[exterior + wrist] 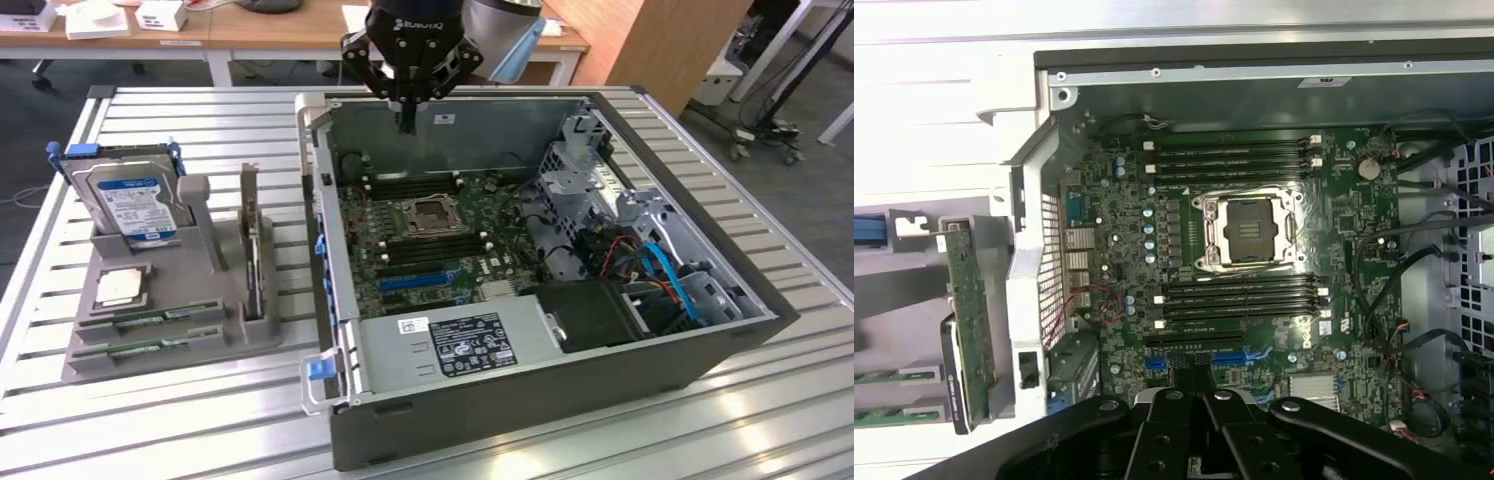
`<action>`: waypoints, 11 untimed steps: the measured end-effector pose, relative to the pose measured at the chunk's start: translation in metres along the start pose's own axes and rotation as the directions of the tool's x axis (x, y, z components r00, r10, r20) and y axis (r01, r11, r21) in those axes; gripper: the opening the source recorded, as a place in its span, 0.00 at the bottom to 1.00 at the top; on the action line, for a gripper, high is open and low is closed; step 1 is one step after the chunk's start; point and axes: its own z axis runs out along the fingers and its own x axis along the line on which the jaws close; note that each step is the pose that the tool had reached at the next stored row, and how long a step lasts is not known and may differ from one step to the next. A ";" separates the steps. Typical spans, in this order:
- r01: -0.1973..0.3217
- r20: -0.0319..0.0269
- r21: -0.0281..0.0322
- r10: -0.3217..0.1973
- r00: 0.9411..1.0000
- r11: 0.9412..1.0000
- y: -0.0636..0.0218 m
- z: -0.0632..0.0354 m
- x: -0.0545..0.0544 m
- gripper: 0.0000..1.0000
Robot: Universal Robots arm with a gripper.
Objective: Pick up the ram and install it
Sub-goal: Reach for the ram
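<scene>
The end effector (407, 118), pinched narrow and empty, hovers over the open computer case (534, 425) while the ram (150, 320) lies well apart in the grey holder (187, 362), so pick-up seems unstarted and calls for opening above it

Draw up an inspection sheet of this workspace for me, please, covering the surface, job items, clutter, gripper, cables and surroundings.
Surface: slatted metal table carrying a grey holder and an open computer case.
Job's things: ram lies flat in the holder, untouched, with a second stick beside it; the memory slots on the motherboard look empty.
Clutter: hard drive and expansion card stand upright in the holder; a processor chip lies flat.
Grippers: gripper hangs over the case's motherboard, jaws shut, nothing seen between them.
Cables: blue and red leads inside the case, on the exterior view's right.
Surroundings: desks behind the table.
</scene>
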 end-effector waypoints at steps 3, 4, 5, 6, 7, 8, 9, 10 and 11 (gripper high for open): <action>0.000 0.000 0.000 0.000 1.000 1.000 -0.0005 -0.0001 0.006 0.10; -0.001 0.000 0.000 0.001 1.000 1.000 -0.0007 -0.0002 0.009 0.10; -0.001 0.000 0.000 0.001 1.000 1.000 -0.0008 -0.0001 0.011 0.10; -0.001 0.000 0.000 0.001 1.000 1.000 -0.0010 -0.0001 0.013 0.10; -0.001 0.000 0.000 0.001 1.000 1.000 -0.0012 -0.0002 0.016 0.10; -0.002 0.000 0.000 0.002 1.000 1.000 -0.0014 -0.0002 0.019 0.10; -0.002 0.000 0.000 0.002 1.000 1.000 -0.0016 -0.0001 0.021 0.10; -0.002 0.000 0.000 0.002 1.000 1.000 -0.0018 -0.0002 0.024 0.10; -0.003 0.000 0.000 0.003 1.000 1.000 -0.0020 -0.0002 0.026 0.10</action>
